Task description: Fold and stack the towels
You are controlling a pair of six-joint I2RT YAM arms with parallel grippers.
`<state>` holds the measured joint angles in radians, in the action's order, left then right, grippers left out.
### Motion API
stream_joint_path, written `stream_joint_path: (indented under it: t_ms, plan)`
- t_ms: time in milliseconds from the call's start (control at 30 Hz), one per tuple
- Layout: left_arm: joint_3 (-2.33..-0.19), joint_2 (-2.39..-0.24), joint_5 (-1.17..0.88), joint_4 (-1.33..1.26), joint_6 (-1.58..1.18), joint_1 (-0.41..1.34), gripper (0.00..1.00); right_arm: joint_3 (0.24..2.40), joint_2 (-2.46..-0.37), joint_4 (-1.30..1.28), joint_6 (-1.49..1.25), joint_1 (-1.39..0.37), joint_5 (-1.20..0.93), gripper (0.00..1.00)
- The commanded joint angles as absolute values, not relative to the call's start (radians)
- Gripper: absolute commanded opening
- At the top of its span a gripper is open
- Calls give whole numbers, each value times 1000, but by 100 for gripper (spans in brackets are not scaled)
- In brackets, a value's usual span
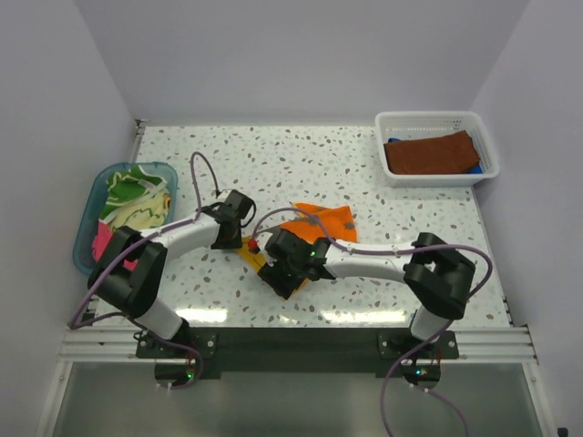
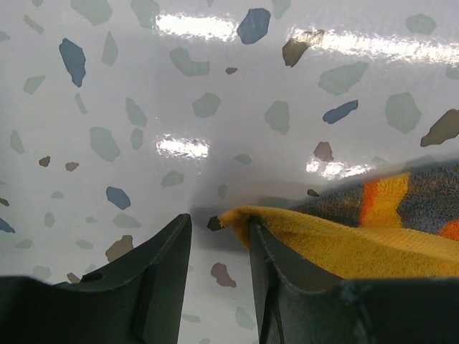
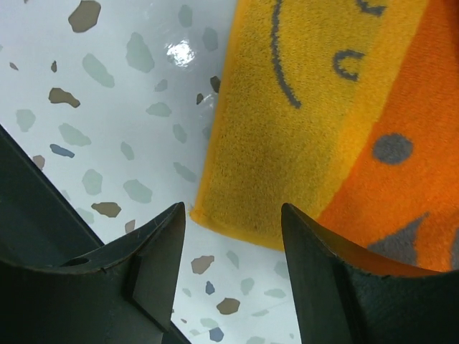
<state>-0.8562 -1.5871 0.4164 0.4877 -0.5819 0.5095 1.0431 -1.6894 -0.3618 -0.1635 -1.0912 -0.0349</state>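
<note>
**mik:** ok, what's where, starting from the left?

**tobi:** far left is the teal tub at the table's left edge. It has a green/yellow towel on top and a bit of pink towel poking out at the near end. Next is the left gripper, down low over the table with its fingers partway apart. There's speckled tabletop and the tip of a yellow towel corner in the gap, but it's got hold of nothing. The yellow corner of the orange towel sits right up against the finger on the right of its wrist view.

**mik:** and the other arm?

**tobi:** that towel lies mid-table, between the two arms. The right gripper hangs over its yellow edge with the fingers well apart and nothing pinched. The towel's corner lies flat below the gap. Far right, back corner, is the white basket, with the rust brown towel in it and the blue towel peeking out from under.
</note>
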Motion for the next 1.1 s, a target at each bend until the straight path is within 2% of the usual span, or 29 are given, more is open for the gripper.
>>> stream_joint_path:
  t_ms: [0, 233, 333, 367, 400, 433, 533, 867, 1067]
  plan:
    - [-828, -1559, 365, 480, -568, 476, 43, 1088, -1726, -330, -127, -1126, -2, 60]
    - [-821, -1563, 316, 468, -560, 443, 43, 1117, -1824, -397, -107, -1170, 55, 59]
    - [-821, -1562, 311, 469, -560, 436, 43, 1126, -1842, -440, -107, -1183, 106, 55]
    - [-822, -1560, 310, 471, -560, 433, 43, 1121, -1839, -443, -106, -1187, 132, 39]
    - [-822, -1560, 302, 468, -560, 428, 43, 1106, -1835, -439, -109, -1187, 140, 29]
    - [-821, -1556, 299, 466, -560, 429, 43, 1098, -1827, -434, -110, -1187, 144, 14]
    - [-819, -1554, 281, 460, -560, 428, 43, 1086, -1807, -439, -109, -1187, 149, 0]
    - [-801, -1552, 192, 420, -569, 426, 52, 1060, -1775, -419, -107, -1186, 115, 0]
    - [-802, -1447, 202, 436, -571, 420, 59, 1042, -1743, -416, -103, -1186, 118, 0]
